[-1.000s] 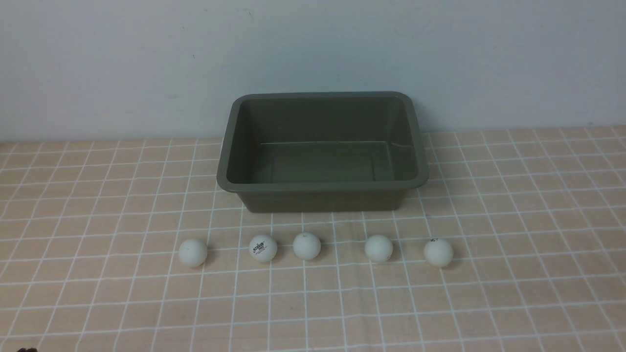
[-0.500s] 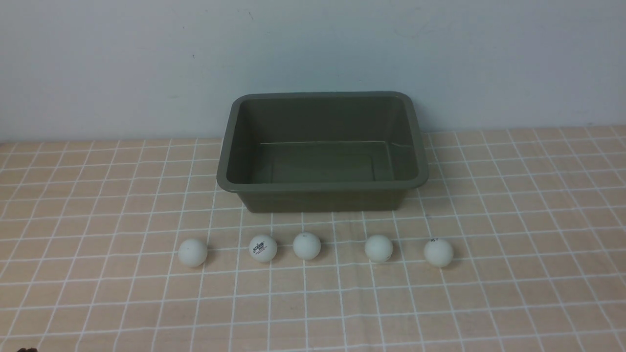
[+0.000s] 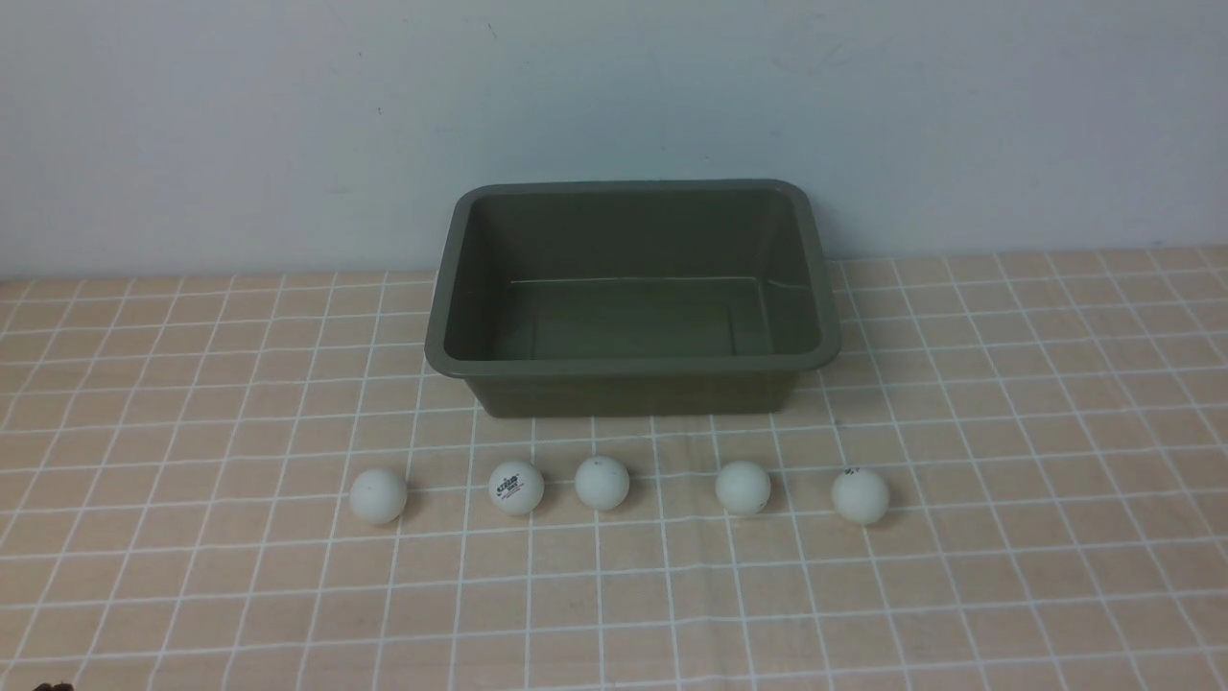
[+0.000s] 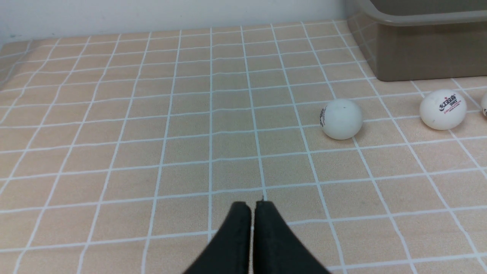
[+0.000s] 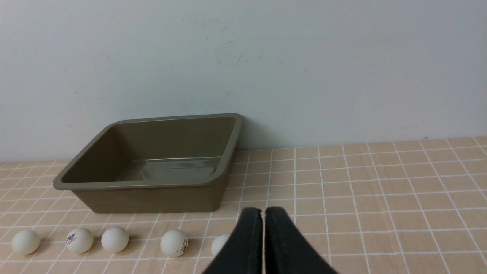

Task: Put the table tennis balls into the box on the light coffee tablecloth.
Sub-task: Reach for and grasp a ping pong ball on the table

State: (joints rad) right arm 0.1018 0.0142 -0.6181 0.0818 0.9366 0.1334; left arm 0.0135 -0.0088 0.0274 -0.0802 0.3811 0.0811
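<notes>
soft even light, faint short shadows beside the table tennis balls (image 3: 602, 483), pale sheen on the box (image 5: 171, 164) floor, front view slightly soft

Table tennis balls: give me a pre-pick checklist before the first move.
1. Upright, empty box: ok.
2. All five table tennis balls in a row on the tablecloth in front of the box, apart from each other: ok.
3. Open left gripper: not ok, shut and empty.
4. Open right gripper: not ok, shut and empty.
5. Full sight of the rightmost ball in the right wrist view: not ok, partly hidden behind the fingers.
</notes>
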